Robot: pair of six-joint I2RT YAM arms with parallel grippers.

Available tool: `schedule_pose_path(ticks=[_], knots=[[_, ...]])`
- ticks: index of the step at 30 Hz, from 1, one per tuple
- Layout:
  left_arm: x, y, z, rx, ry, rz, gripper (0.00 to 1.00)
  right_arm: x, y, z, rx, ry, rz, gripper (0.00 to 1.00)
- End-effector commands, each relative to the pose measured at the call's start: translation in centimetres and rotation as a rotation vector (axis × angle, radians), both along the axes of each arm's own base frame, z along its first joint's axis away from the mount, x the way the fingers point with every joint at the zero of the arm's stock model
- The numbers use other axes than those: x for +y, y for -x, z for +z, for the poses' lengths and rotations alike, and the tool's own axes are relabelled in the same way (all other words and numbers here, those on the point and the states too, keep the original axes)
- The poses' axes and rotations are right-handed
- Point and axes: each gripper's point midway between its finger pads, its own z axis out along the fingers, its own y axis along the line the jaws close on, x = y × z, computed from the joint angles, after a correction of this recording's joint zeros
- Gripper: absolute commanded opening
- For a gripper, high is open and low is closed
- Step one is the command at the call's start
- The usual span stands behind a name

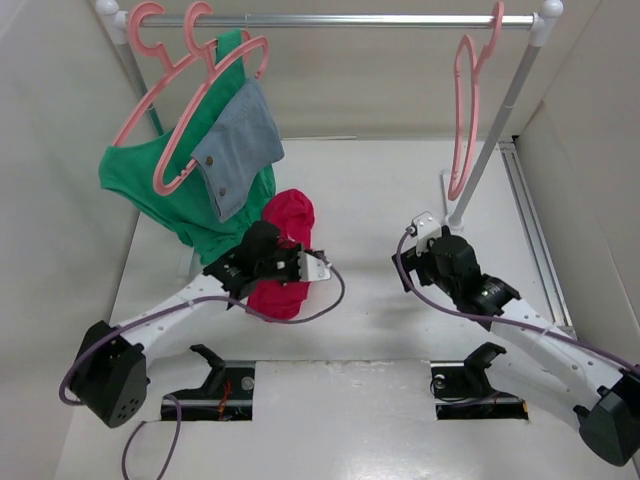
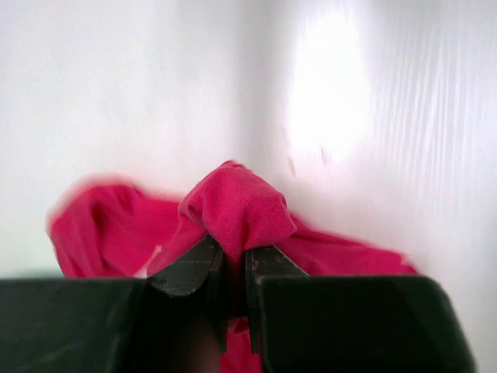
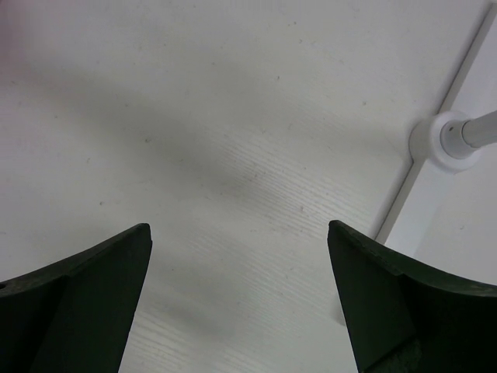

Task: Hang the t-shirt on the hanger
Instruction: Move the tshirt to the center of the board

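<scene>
Left tool [image 2: 235,263] tight on t-shirt [image 2: 237,206]

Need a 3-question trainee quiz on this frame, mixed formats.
1. True or false: the right claw is shut on the bare hanger.
2. The left claw pinches: A) green garment, B) t-shirt, C) denim piece?
3. Fill in: the bare hanger hangs near the rail's ____ end, seen from above.
Key: 1 false; 2 B; 3 right.
</scene>
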Motion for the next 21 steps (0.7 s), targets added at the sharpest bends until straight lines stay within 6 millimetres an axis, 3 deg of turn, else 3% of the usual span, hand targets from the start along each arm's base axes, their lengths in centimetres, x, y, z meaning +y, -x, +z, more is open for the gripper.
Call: schedule_pose_path(ticks=[1, 2, 4, 5, 6, 9, 11, 15, 16, 18, 19, 21], knots=[[-8.4, 0.1, 8.4, -0.066, 0.323, -0.123, 0.00, 1.0, -1.8, 3.6, -0.079, -0.025, 0.012, 0.99], [-9.9, -0.1, 10.8, -0.111, 0.389, -0.146, 0.13, 1.3, -2.0, 3.8, -0.077, -0.029, 0.020, 0.99], [-11.6, 1.1, 10.6, -0.084, 0.408, -0.204, 0.55, 1.3, -2.0, 3.9, -0.064, -0.030, 0.016, 0.99], [-12.0, 1.7, 11.3, -0.079, 0.427, -0.246, 0.70, 1.4, -2.0, 4.4, -0.066, -0.042, 0.011, 0.99], [-12.2, 2.1, 10.8, -0.039, 0.419, -0.257, 0.83, 1.1, -2.0, 4.2, -0.056, -0.039, -0.006, 0.99], [-12.0, 3.0, 10.4, 0.066, 0.405, -0.244, 0.98, 0.5, -1.6, 4.5, -0.044, -0.062, -0.059, 0.99], [-11.2, 2.7, 10.8, 0.081, 0.410, -0.185, 1.00, 0.1, -1.5, 4.8, -0.047, -0.077, -0.076, 0.99], [-7.8, -1.4, 11.0, 0.127, 0.448, 0.120, 0.97, 1.7, -1.7, 4.5, -0.029, -0.108, -0.013, 0.99], [-6.3, -3.1, 10.1, 0.130, 0.445, 0.270, 0.95, 2.5, -1.7, 4.1, -0.010, -0.120, 0.021, 0.99], [-4.3, -4.4, 8.5, 0.111, 0.403, 0.382, 0.85, 3.8, -2.6, 2.6, 0.032, -0.104, 0.051, 0.99], [-3.1, -4.9, 7.2, 0.099, 0.367, 0.452, 0.71, 4.3, -3.0, 2.2, 0.047, -0.101, 0.061, 0.99], [-1.6, -4.9, 5.3, 0.099, 0.291, 0.477, 0.68, 6.1, -3.9, 0.3, 0.104, -0.085, 0.126, 0.99]])
